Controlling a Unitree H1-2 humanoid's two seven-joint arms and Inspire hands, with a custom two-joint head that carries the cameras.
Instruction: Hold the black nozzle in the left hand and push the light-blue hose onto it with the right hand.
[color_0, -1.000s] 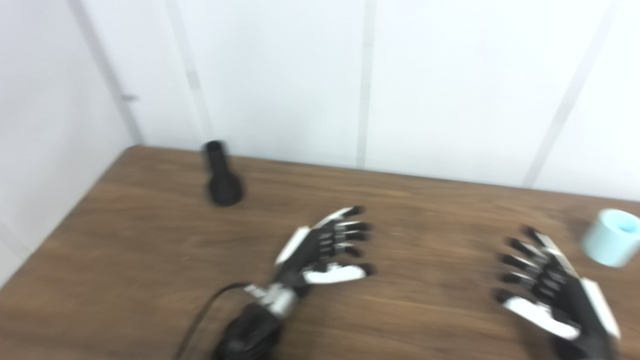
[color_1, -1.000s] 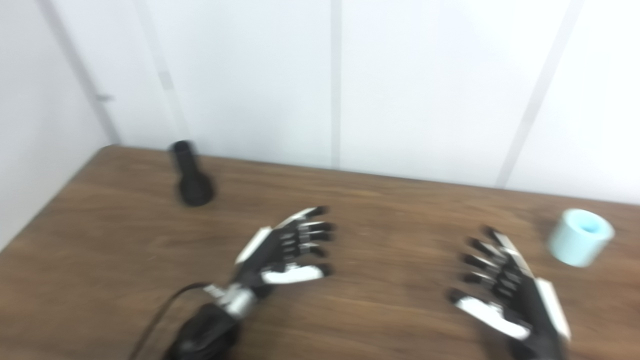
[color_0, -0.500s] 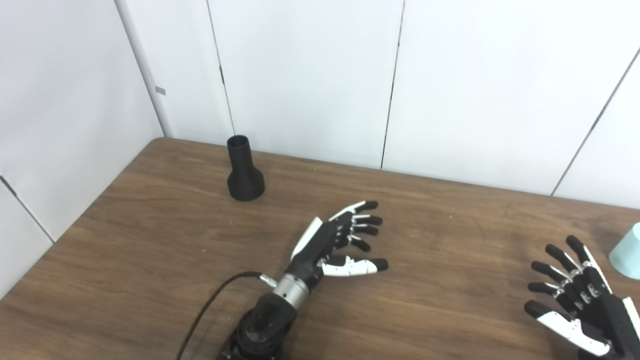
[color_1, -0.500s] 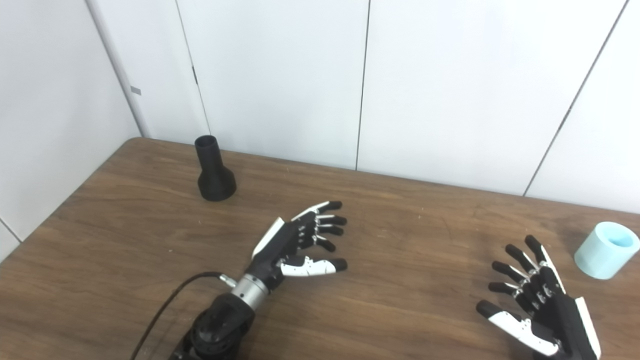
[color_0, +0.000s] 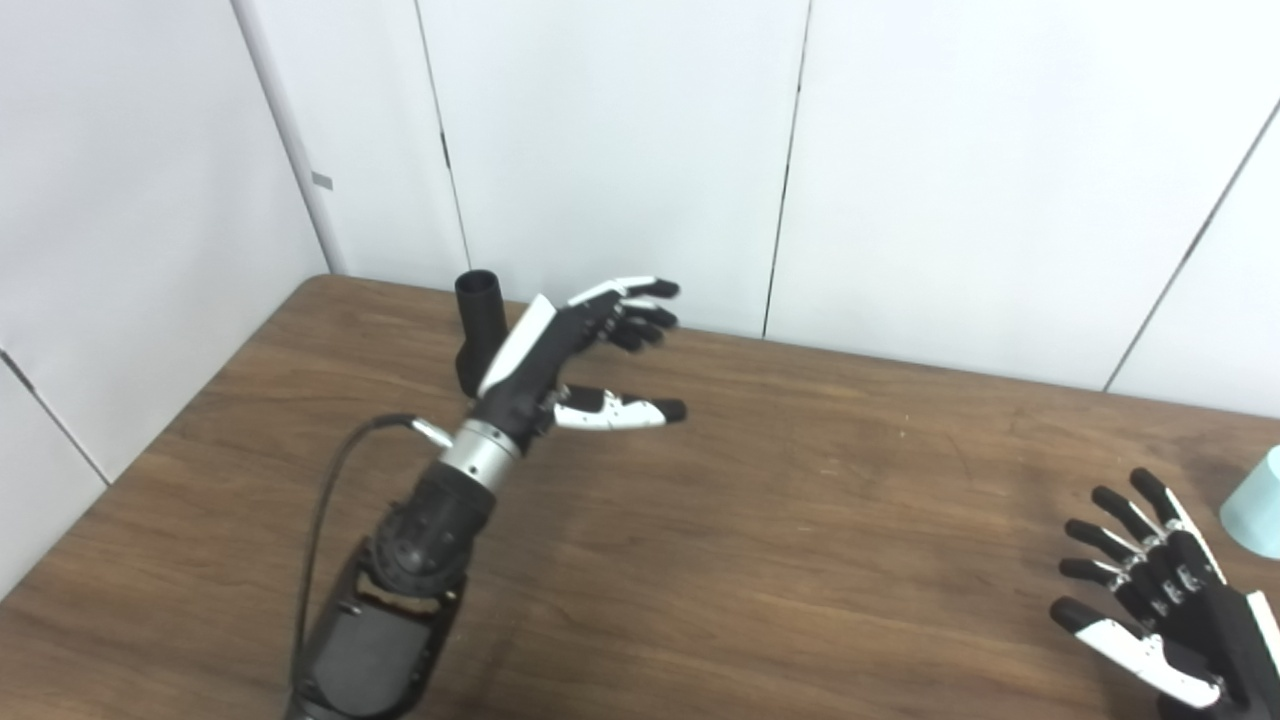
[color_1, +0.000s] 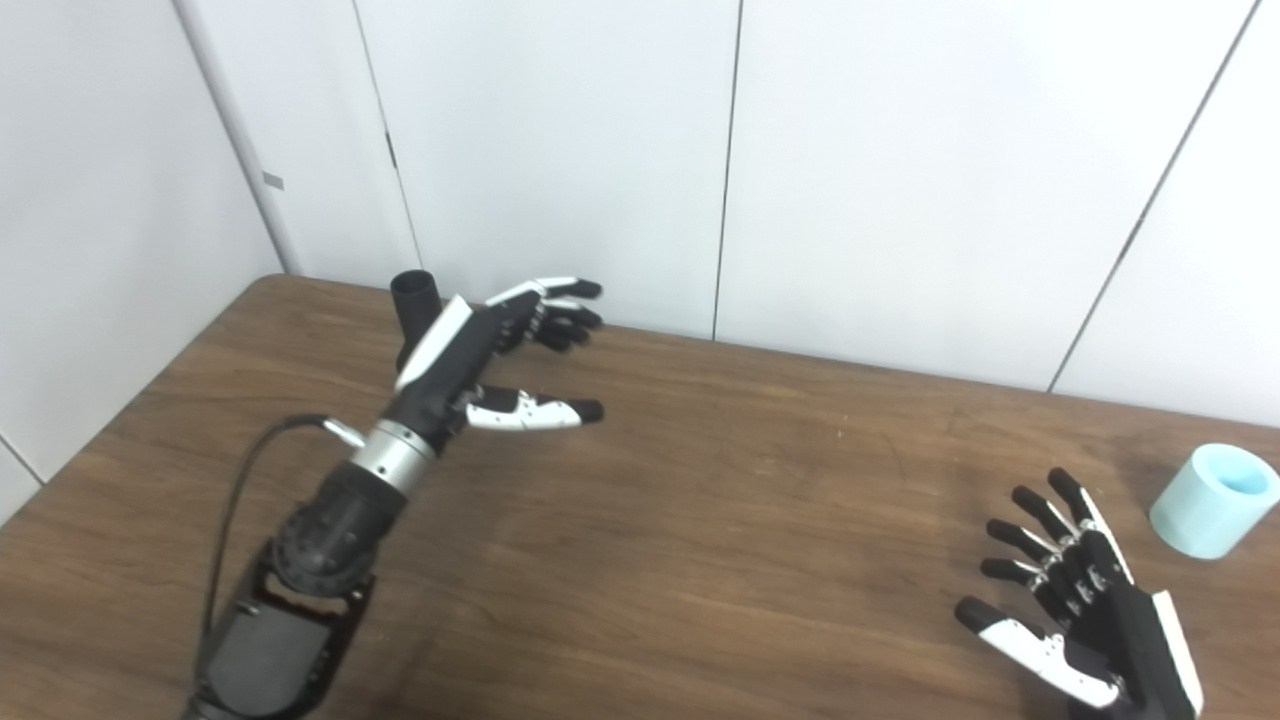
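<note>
Fingers spread and empty on both sides. From where I stand, the left hand (color_1: 490, 350) hangs raised beside the black nozzle (color_1: 412, 300), which stands upright near the table's (color_1: 700, 500) far left corner, likely lining up a side grasp. Well apart at the right edge sits the light-blue hose (color_1: 1212, 500); the right hand (color_1: 1080, 615) waits low near it, palm inward.

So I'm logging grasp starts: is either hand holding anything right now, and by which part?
Nothing is held. The left hand is open in front of the black nozzle; the right hand is open, apart from the light-blue hose.
</note>
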